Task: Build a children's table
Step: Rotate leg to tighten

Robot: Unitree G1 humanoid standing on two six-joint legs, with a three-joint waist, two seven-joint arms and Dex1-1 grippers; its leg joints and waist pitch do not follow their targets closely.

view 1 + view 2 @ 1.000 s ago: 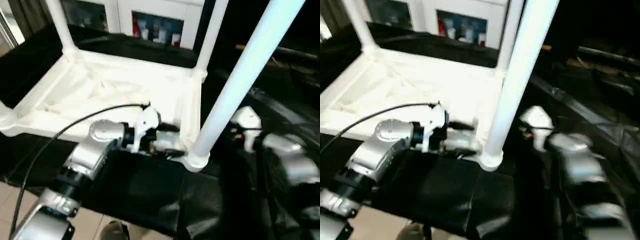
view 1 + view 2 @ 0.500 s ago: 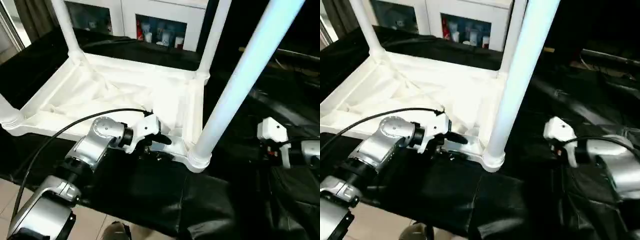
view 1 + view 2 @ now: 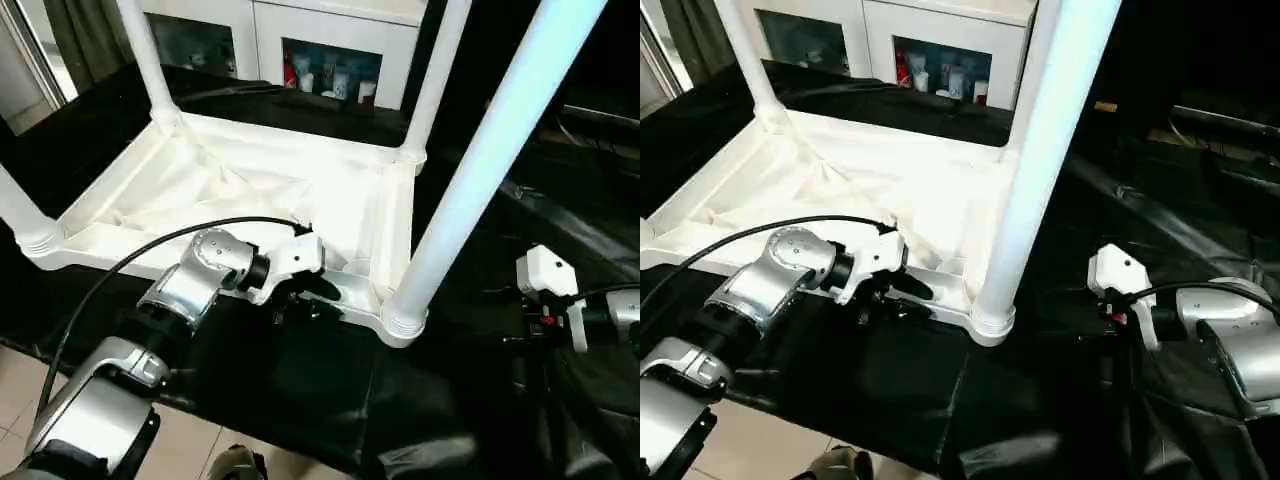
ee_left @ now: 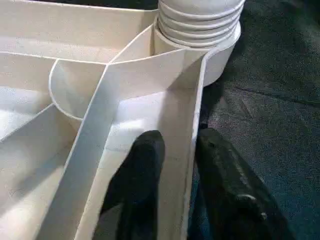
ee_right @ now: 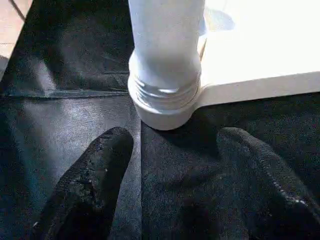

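A black cloth [image 3: 300, 390] covers the work table, with a white cabinet [image 3: 330, 60] holding small bottles behind it at the far side. The tabletop [image 3: 250, 200] lies upside down on the cloth, its ribbed underside facing up, and four white tube legs stand upright from its corner sockets: the near right leg [image 3: 480, 170] rises tall through the picture, the far right leg [image 3: 432, 80] and the far left leg [image 3: 148, 60] stand at the back, and the near left leg [image 3: 22, 215] shows at the left edge. The left gripper [image 4: 172, 170] sits at the near rim of the tabletop, just left of the near right leg's socket, with one black finger inside the rim and the other outside, the two close about the thin wall. The right gripper [image 5: 172, 165] rests low over the cloth to the right of that leg, near its socket [image 5: 165, 107] but apart from it, its fingers [image 5: 95, 175] spread wide with nothing between them.
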